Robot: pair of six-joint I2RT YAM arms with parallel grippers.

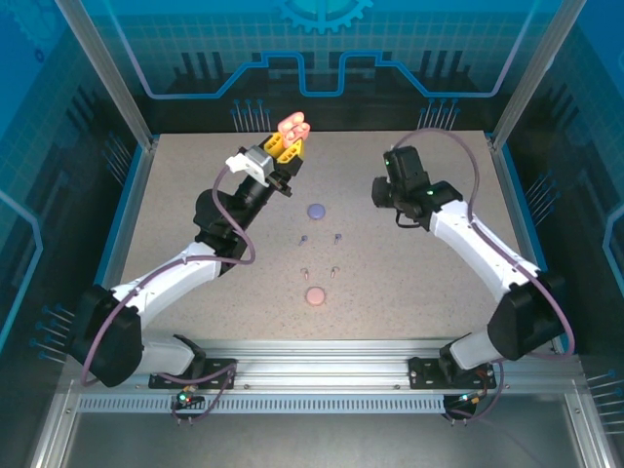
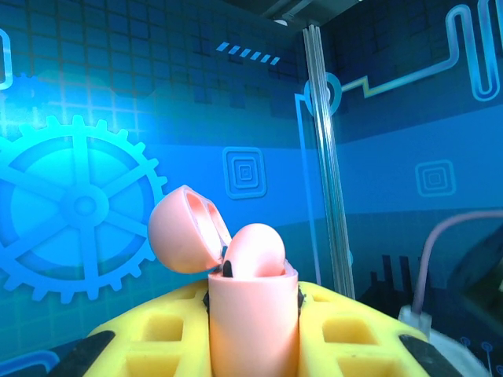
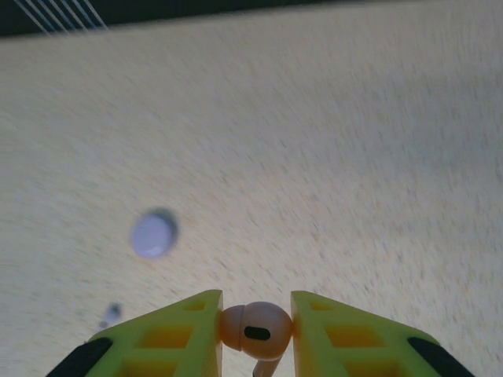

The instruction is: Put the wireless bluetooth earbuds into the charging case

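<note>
Gripping the salmon-orange charging case (image 2: 253,330) by its body, the left pincer (image 1: 290,144) holds it above the worktop (image 1: 439,283), toward the far edge and left of centre. The case lid (image 2: 183,230) stands open, and one salmon-orange earbud (image 2: 255,250) sits inside. The right pincer (image 3: 255,316) is closed on the second salmon-orange earbud (image 3: 255,330), above the worktop and right of centre. At the worktop centre, from far to near, lie the purple case (image 1: 315,210), the left purple earbud (image 1: 303,237) and right purple earbud (image 1: 337,235), the left pink earbud (image 1: 304,273) and right pink earbud (image 1: 334,272), and the pink case (image 1: 315,295), all apart from one another
</note>
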